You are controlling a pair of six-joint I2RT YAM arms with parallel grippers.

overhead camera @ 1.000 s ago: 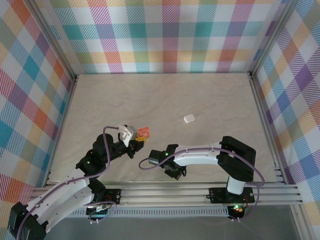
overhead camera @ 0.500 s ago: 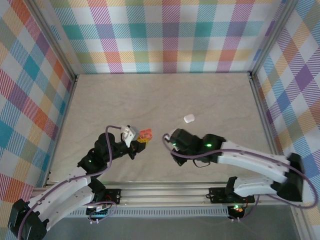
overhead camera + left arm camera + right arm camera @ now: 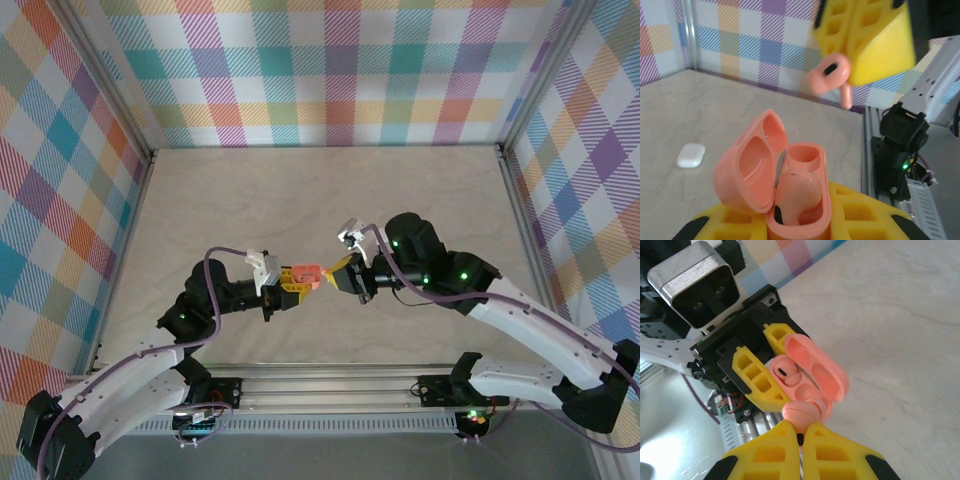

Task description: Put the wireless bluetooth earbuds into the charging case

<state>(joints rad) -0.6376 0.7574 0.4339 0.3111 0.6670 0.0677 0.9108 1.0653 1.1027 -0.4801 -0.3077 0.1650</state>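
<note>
An open pink case (image 3: 747, 165) was clamped in the left gripper (image 3: 298, 277); a pink earbud (image 3: 801, 412) was pinched close to it by the right gripper (image 3: 800, 436).

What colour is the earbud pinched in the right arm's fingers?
Salmon pink earbud, same as the open case; clearest in the left wrist view.

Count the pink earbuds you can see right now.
2. One pink earbud sits in the open pink case gripped by the left hand; the other earbud is pinched in the right hand, near the case's empty socket. Others could be hidden behind the hands.
</note>
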